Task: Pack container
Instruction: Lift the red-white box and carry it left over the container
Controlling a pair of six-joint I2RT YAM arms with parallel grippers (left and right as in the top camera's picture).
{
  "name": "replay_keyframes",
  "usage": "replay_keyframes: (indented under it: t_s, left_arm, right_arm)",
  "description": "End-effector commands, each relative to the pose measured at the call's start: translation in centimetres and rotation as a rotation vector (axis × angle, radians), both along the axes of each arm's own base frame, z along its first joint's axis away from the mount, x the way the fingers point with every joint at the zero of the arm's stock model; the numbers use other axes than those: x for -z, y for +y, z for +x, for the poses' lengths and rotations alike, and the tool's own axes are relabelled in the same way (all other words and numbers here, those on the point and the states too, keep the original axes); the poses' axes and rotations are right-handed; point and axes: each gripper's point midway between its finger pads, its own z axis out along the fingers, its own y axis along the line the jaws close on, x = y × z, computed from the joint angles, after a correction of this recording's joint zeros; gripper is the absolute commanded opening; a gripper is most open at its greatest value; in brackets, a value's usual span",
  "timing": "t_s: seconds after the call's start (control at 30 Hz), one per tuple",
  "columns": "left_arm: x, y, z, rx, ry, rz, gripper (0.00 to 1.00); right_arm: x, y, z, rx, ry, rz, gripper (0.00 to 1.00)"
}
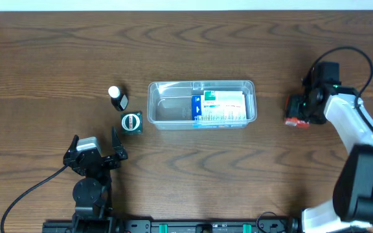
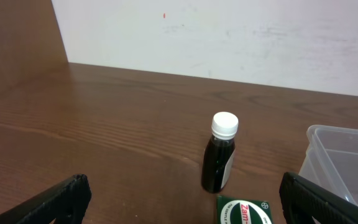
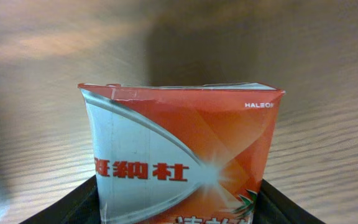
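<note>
The clear plastic container (image 1: pixel 202 103) sits mid-table with a blue-and-white box (image 1: pixel 219 107) inside its right half; its corner shows in the left wrist view (image 2: pixel 344 162). A dark bottle with a white cap (image 1: pixel 117 97) (image 2: pixel 220 154) stands left of it, and a small green box (image 1: pixel 131 122) (image 2: pixel 245 211) lies just in front of the bottle. My left gripper (image 1: pixel 95 153) (image 2: pixel 185 202) is open and empty, near the table's front, short of the green box. My right gripper (image 1: pixel 298 113) (image 3: pixel 179 205) is shut on an orange-and-silver box (image 1: pixel 294 121) (image 3: pixel 179 155), right of the container.
The wooden table (image 1: pixel 186 52) spreads around the objects. A white wall (image 2: pixel 229 37) rises beyond the table's far edge in the left wrist view. Black cables trail from both arms, one at the front left (image 1: pixel 37 188) and one at the right (image 1: pixel 361 55).
</note>
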Motion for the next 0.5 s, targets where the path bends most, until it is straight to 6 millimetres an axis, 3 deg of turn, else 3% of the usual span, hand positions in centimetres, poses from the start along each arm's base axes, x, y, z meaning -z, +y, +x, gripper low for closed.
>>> replay_keyframes:
  t_s: [0.0,0.13,0.2,0.47]
  left_arm:
    - [1.8,0.4,-0.2,-0.024,0.058,0.024,0.98]
    - [1.8,0.4,-0.2,-0.023,0.058,0.024,0.98]
    - [1.8,0.4,-0.2,-0.024,0.058,0.024,0.98]
    - [1.8,0.4,-0.2,-0.024,0.058,0.024,0.98]
  right_arm:
    - [-5.7,1.7,2.1,-0.063,-0.153,-0.005,0.61]
    - [-8.7,4.2,2.4,-0.119,-0.222,0.002,0.61]
    - [-9.7,6.3,2.4,-0.169,-0.246,0.010,0.60]
    - [-9.2,14.9,0.8,-0.335,-0.232,0.063,0.61]
